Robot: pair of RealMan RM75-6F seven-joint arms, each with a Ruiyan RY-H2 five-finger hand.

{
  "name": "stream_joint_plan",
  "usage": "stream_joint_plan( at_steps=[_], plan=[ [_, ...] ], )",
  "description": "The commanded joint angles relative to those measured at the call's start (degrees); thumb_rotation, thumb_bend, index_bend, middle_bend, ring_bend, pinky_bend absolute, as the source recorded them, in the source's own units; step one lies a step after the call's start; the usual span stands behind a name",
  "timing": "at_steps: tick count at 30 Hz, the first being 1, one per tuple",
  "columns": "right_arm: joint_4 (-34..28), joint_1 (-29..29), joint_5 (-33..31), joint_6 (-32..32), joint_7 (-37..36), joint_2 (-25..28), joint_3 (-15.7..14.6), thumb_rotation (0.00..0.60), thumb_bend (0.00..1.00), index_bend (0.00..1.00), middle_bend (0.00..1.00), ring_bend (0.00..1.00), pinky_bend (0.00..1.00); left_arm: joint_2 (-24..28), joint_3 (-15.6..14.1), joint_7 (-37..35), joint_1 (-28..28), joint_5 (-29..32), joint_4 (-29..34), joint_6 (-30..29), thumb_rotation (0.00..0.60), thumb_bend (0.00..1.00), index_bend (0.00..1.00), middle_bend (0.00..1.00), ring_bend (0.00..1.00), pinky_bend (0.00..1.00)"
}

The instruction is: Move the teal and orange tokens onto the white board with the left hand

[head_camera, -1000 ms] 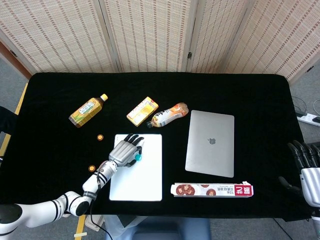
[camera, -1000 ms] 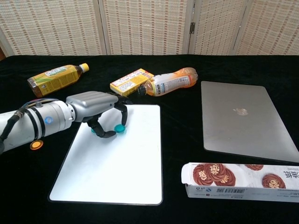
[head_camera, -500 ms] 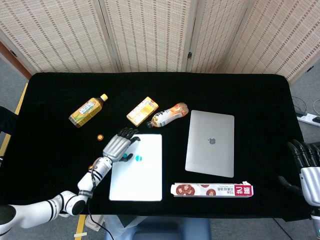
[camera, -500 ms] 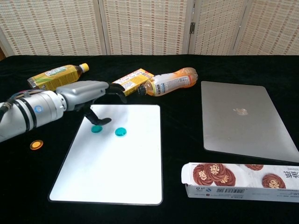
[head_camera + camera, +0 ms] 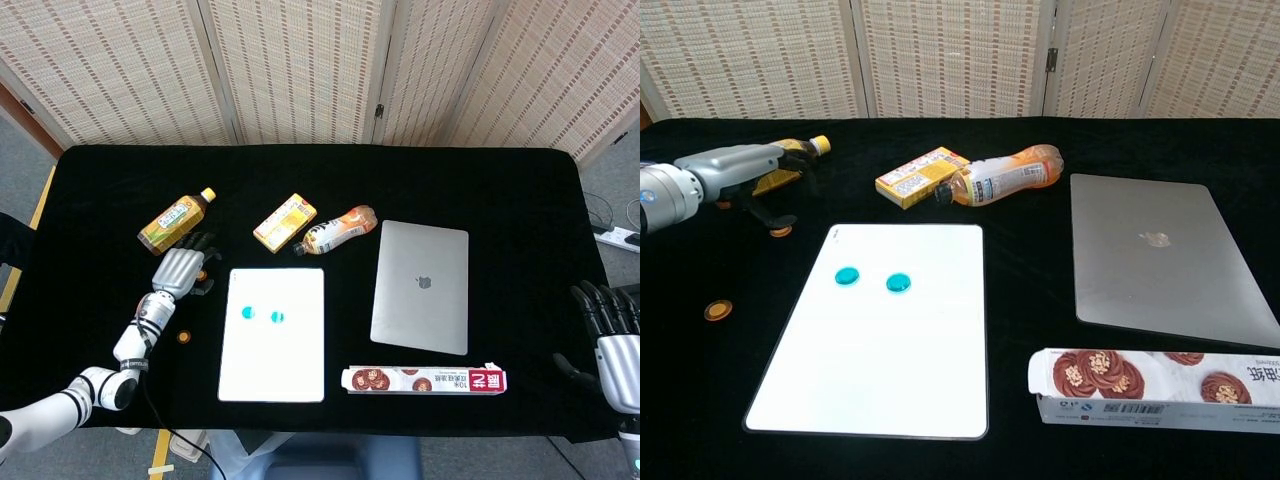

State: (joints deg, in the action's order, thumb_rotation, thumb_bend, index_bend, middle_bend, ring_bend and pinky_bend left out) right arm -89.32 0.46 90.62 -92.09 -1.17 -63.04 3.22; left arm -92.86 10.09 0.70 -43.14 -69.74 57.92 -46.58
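Tokens first: both flat round teal tokens (image 5: 872, 279) now lie on the smooth white rectangular board (image 5: 880, 380), where a second ago my left hand (image 5: 745, 178) hovered over them. It has since swung off left, empty with fingers loosely spread, above one small orange disc token (image 5: 781, 231); the other orange disc (image 5: 717, 310) sits on black cloth. My right hand (image 5: 612, 330) idles, holding nothing.

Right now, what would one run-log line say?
left hand: over an orange token, fingers apart | teal tokens: both on white board | second orange token: on table
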Motion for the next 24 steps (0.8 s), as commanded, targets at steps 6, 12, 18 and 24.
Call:
stream_joint_plan(
  at_steps=[6,12,18,24],
  plan=[
    [-0.56,-0.22,0.01,-0.22,0.62,0.05,-0.08,0.589,0.21,0.0,0.08,0.04,0.0,-2.61,-1.67,-2.76,0.29,-0.46,-7.08,2.87,0.6,0.44,0.38,0.1,0.01,0.0],
    [-0.89,-0.23,0.14,-0.32,0.97,0.04,-0.05,0.587,0.21,0.0,0.08,0.04,0.0,-4.21,-1.74,-4.53,0.21,-1.23,-9.63,3.05,0.6,0.44,0.38,0.1,0.01,0.0],
    [-0.94,-0.38,-0.07,-0.37,1.0,0.16,-0.03,0.589,0.21,0.0,0.08,0.04,0.0,-5.14,-1.72,-4.9,-0.04,-1.67,-11.22,3.34,0.6,0.44,0.4,0.11,0.01,0.0],
    [-0.97,-0.5,-0.24,-0.39,1.01,0.21,-0.01,0.588,0.21,0.0,0.08,0.04,0.0,-5.87,-1.38,-5.28,-0.12,-1.38,-12.91,3.99,0.6,0.44,0.4,0.11,0.01,0.0]
  ],
)
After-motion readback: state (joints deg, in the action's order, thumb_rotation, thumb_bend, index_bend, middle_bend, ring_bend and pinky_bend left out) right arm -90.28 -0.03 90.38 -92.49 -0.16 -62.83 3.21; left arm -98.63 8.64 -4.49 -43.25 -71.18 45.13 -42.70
